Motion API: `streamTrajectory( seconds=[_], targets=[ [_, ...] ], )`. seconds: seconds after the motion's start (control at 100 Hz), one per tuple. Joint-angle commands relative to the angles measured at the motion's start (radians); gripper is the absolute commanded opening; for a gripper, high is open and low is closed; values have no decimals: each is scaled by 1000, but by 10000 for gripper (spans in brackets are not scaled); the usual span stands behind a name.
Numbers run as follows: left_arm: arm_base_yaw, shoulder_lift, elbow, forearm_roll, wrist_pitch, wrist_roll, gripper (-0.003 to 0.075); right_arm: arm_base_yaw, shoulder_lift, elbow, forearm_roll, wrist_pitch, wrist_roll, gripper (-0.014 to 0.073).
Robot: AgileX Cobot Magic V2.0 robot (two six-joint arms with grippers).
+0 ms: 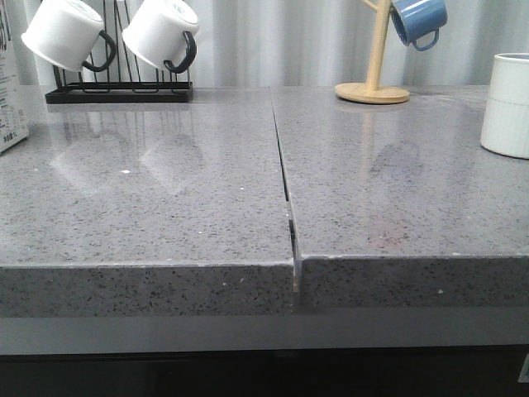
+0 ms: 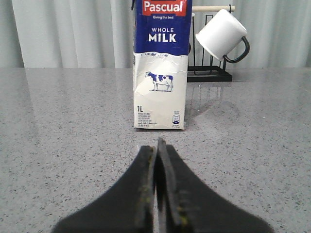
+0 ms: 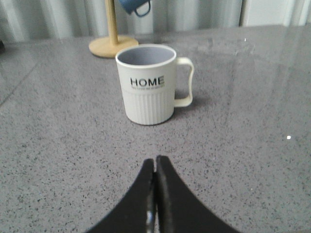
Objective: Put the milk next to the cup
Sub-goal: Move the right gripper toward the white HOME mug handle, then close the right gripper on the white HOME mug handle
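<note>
The tall white-and-blue milk carton (image 2: 160,68) at frame centre looks top-heavy; the closed, empty left gripper (image 2: 156,150) should clasp its midsection.

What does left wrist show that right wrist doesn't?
Only left wrist: the milk, upright, with a white mug hanging on a black rack behind it, and the left tool, shut. Only right wrist: the cup reading HOME, empty and upright, a wooden stand, a blue mug, and the right tool, shut. Both: the grey countertop and the pale curtain.
</note>
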Motion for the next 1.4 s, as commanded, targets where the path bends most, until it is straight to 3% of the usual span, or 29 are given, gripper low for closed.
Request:
streamTrajectory(
  seconds=[0.0,0.2,0.27,0.54,0.83,1.03,1.39],
  targets=[
    [1,-33,42,-6,-87,-10,-21,-6,64,-39,2,-102,-6,-22],
    [1,-33,42,-6,-87,-10,-21,-6,159,-42,2,-155,-6,309],
    [1,-33,42,-6,-87,-10,-21,-6,195,-46,2,-186,-6,370],
    [1,-33,42,-6,-87,-10,-21,-15,344,-59,-31,-362,-6,358],
    [1,-33,42,-6,-87,-10,-21,-137,542,-125,-40,-485,-6,358],
    [1,-33,42,-6,-87,-10,-21,-148,729,-151,-40,-657,-6,358],
    [1,-33,42,-6,-87,-10,-21,-148,1017,-279,-39,-766,-6,358]
  ],
)
